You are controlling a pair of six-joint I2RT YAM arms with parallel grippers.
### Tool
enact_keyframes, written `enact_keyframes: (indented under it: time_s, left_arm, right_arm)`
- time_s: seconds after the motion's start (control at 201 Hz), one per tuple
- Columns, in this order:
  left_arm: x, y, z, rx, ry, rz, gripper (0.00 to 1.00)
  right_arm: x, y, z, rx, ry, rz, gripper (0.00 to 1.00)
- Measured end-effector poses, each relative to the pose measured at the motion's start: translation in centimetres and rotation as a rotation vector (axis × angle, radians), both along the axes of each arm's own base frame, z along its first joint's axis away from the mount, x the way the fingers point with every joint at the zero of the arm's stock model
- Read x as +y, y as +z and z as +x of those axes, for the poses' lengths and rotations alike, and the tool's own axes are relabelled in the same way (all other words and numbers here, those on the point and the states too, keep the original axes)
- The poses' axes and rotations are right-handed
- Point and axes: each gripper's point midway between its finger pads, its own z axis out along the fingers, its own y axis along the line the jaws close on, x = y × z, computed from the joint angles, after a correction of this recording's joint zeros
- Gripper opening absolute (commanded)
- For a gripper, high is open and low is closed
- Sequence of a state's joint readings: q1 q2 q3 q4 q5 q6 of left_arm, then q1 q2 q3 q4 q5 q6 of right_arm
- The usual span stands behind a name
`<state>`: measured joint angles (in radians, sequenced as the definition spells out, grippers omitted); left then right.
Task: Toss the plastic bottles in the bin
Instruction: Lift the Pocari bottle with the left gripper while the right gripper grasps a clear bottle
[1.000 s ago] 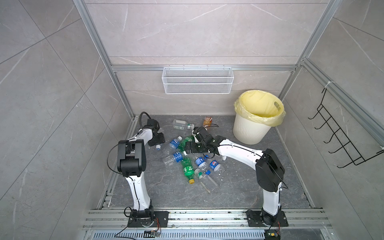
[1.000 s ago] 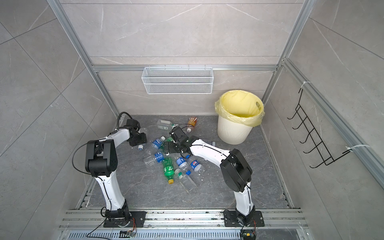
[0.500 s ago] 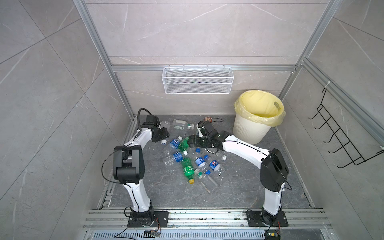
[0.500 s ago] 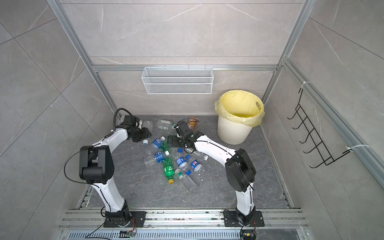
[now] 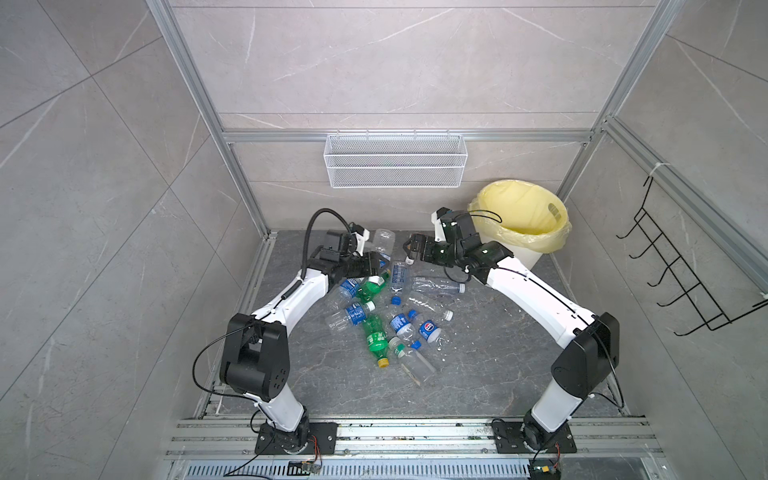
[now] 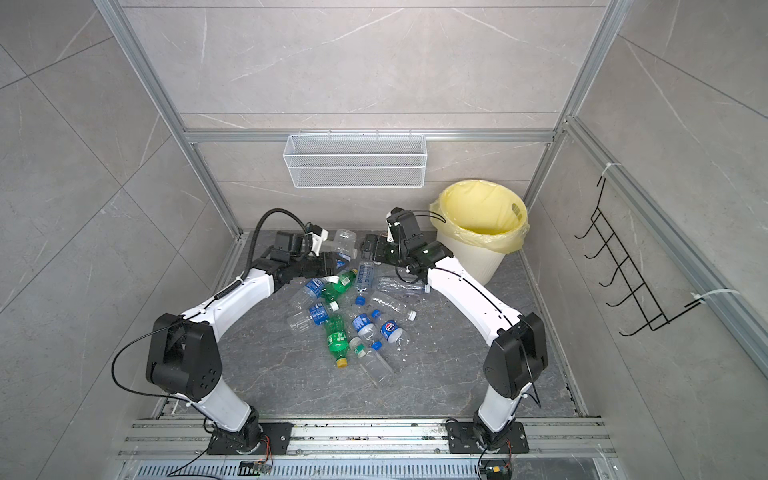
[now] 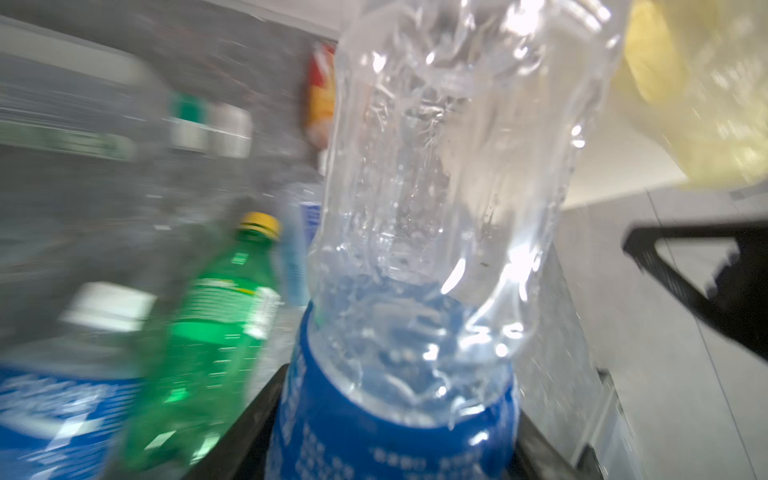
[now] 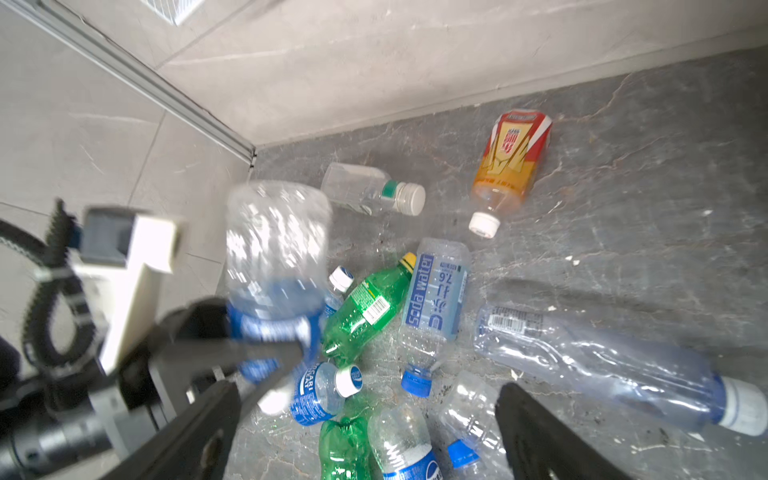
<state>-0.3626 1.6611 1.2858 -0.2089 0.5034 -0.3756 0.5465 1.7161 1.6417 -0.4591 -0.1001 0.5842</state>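
Left gripper point(image 5: 376, 262) holds clear bottle point(image 5: 383, 241) aloft — right gripper point(image 5: 409, 250) gapes, arm outstretched.

**Plastic bottles** point(image 5: 386, 316) are lying on their sides in a loose heap on the grey floor. Most are clear with blue labels and blue or white caps, and two green bottles point(image 5: 376, 337) are lying among them. An orange-labelled bottle point(image 8: 513, 158) is lying apart, near the back wall. One clear blue-labelled bottle point(image 7: 436, 187) is being held at the heap's far left edge, gripped around its label. **The bin** point(image 5: 525, 257), cream-white and lined with a pale yellow bag, is standing upright and open in the far right corner.
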Motion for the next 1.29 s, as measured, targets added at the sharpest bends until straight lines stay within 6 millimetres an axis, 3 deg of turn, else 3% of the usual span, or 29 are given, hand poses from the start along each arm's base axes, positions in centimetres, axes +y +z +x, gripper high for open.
enact_keyframes:
  time_s: [0.224,0.468,0.632,0.911,1.14,1.295]
  left_arm:
    - [-4.6,0.4,-3.1,-0.009,-0.145,-0.046,0.54]
    - [-7.0,1.0,-4.9,-0.022,-0.227,-0.083,0.54]
    - [-7.6,1.1,-5.4,-0.022,-0.246,-0.088,0.54]
    - [-7.7,1.1,-5.6,-0.021,-0.251,-0.089,0.55]
    - [-7.9,1.1,-5.7,-0.021,-0.252,-0.087,0.62]
    - [-7.9,1.0,-5.8,-0.018,-0.252,-0.086,0.68]
  right_arm:
    - [-1.5,-0.2,0.0,0.028,-0.018,0.039,1.0]
    - [-1.0,-2.0,-0.6,0.081,-0.005,0.07,0.98]
    - [-0.5,-2.1,-0.7,0.095,0.001,0.11,0.94]
    - [-0.3,-2.2,-0.6,0.107,-0.01,0.141,0.75]
    - [-0.1,-2.2,-0.5,0.112,-0.015,0.155,0.58]
    - [-0.1,-2.3,-0.5,0.116,-0.017,0.155,0.52]
